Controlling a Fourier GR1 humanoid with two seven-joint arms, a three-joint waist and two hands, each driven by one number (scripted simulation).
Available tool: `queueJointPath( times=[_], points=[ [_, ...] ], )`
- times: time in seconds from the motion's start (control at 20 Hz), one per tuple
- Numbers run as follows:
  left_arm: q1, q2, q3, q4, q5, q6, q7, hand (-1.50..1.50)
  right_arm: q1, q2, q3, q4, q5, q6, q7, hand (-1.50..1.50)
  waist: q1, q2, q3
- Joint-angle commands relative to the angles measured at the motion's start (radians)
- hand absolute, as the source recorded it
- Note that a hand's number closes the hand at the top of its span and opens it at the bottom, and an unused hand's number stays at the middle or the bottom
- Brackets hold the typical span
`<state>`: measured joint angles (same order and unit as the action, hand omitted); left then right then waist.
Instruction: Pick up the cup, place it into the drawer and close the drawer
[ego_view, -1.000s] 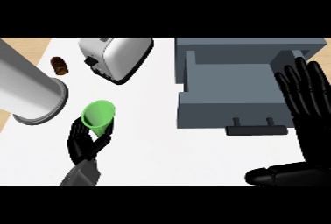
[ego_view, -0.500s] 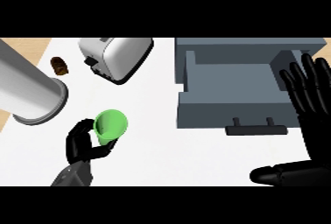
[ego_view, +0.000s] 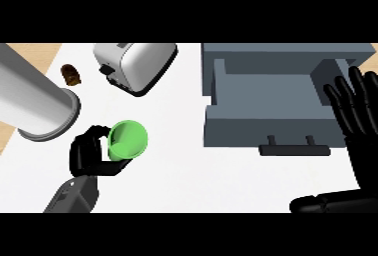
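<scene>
White counter top holds an open grey box-shaped drawer, and well to the left of that drawer the black left hand curls its fingers round a small bright green round cup, tipped so its mouth shows. It looks picked up, so next the cup must go across and down into the drawer. Just right of the drawer the black right hand rests, fingers straight and spread.

Kitchen. White counter carries a silver toaster at the back and a big brushed-metal canister at left. At right sits an open grey drawer with a dark bar handle. Wood-toned strip along the far-left edge.
</scene>
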<state>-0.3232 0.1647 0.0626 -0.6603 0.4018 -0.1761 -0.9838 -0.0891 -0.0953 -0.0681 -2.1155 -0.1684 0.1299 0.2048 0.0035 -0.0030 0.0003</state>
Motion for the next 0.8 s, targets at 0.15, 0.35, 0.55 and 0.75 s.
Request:
queueJointPath(
  times=[0.15,0.35,0.55,0.75],
  points=[
    [0.030,-0.012,-0.108,-0.340,-0.026,0.022,0.183,1.50,0.032,0.003,-0.016,0.031,0.008,0.016,-0.061,-1.50,0.008,-0.003,0.002],
    [0.067,-0.023,-0.145,-0.539,-0.027,0.064,0.309,1.50,0.018,0.002,0.000,-0.018,-0.012,0.000,0.022,-1.50,0.003,-0.001,0.001],
    [-0.002,-0.035,-0.139,-0.641,0.004,0.101,0.450,1.50,0.041,0.018,0.007,0.038,0.005,0.020,-0.059,-1.50,-0.002,0.001,0.000],
    [-0.094,-0.045,-0.127,-0.735,0.025,0.183,0.614,1.50,-0.012,-0.057,-0.084,0.030,-0.066,0.046,0.003,-1.50,-0.005,0.001,0.000]
  ],
)
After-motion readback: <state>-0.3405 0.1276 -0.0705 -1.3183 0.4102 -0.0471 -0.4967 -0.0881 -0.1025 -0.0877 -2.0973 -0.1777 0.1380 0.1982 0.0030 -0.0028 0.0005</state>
